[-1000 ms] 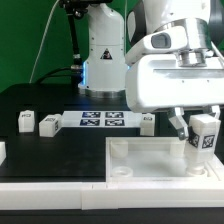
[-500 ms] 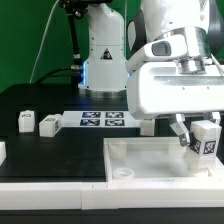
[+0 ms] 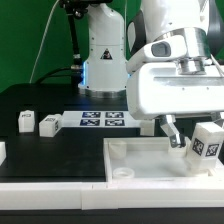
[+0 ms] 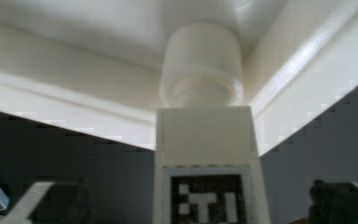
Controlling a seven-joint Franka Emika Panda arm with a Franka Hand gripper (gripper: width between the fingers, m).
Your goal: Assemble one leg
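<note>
A white leg (image 3: 206, 143) with a square marker tag stands tilted over the near right corner of the large white tray (image 3: 140, 158). My gripper (image 3: 190, 135) hangs right over it, jaws apart, with one finger (image 3: 172, 130) clear of the leg on the exterior view's left. In the wrist view the leg (image 4: 206, 150) runs between the two dark fingers (image 4: 345, 202) with a gap on each side, its round end pointing into the tray's corner wall (image 4: 87, 90). The gripper (image 4: 185, 208) is open around it.
Three more legs lie on the black table: two (image 3: 25, 121) (image 3: 47, 124) at the exterior view's left and one (image 3: 147, 122) by the marker board (image 3: 100, 120). Another white part (image 3: 2, 150) shows at the left edge. The arm's base (image 3: 100, 50) stands behind.
The leg has shifted toward the exterior view's right and down, and tilted. The gap between the visible finger and the leg has widened; the jaws have opened.
</note>
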